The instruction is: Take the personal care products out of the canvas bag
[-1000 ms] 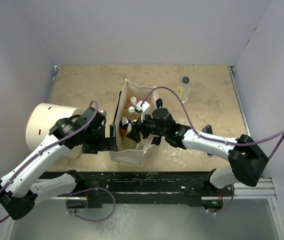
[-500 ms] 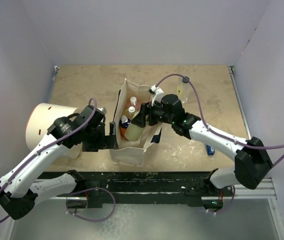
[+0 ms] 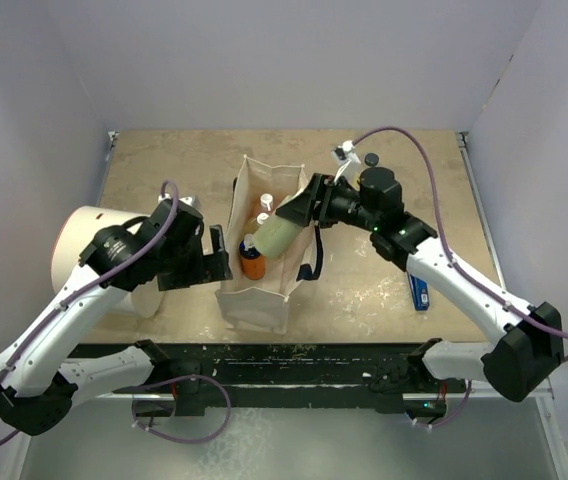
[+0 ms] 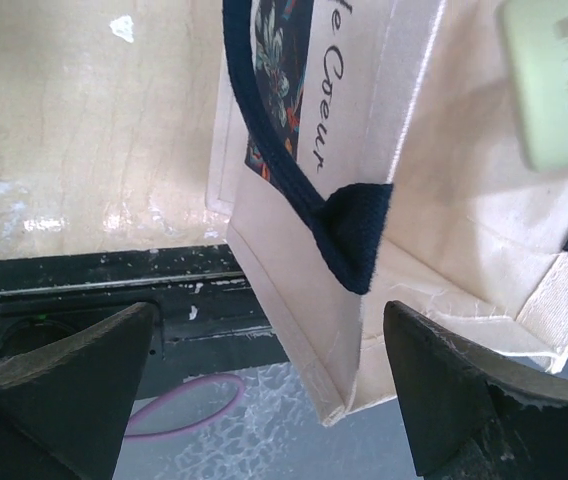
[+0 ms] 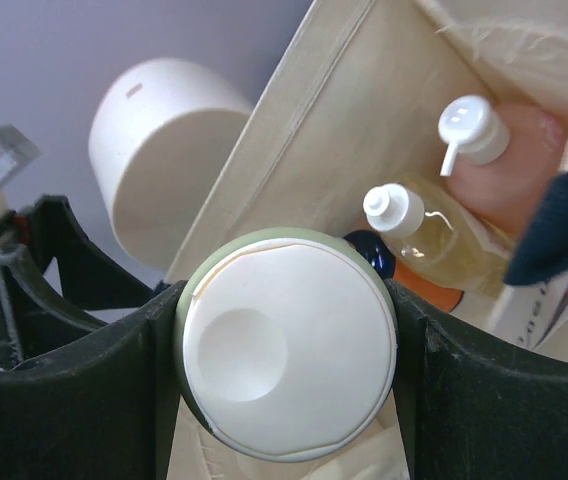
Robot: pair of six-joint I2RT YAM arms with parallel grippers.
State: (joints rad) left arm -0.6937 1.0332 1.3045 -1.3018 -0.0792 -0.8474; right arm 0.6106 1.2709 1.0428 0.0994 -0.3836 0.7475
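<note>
Olive-green bottle (image 3: pixel 276 238) is clamped by right gripper (image 3: pixel 302 208) above canvas bag (image 3: pixel 254 300); left gripper (image 3: pixel 219 255) is spread beside it. The bag may be toppled if its rim is snagged.

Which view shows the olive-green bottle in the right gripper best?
Top external: the olive-green bottle shows side-on, tilted over the canvas bag in the right gripper. Right wrist shows only its white cap end-on; left wrist only a corner of its labelled body.
</note>
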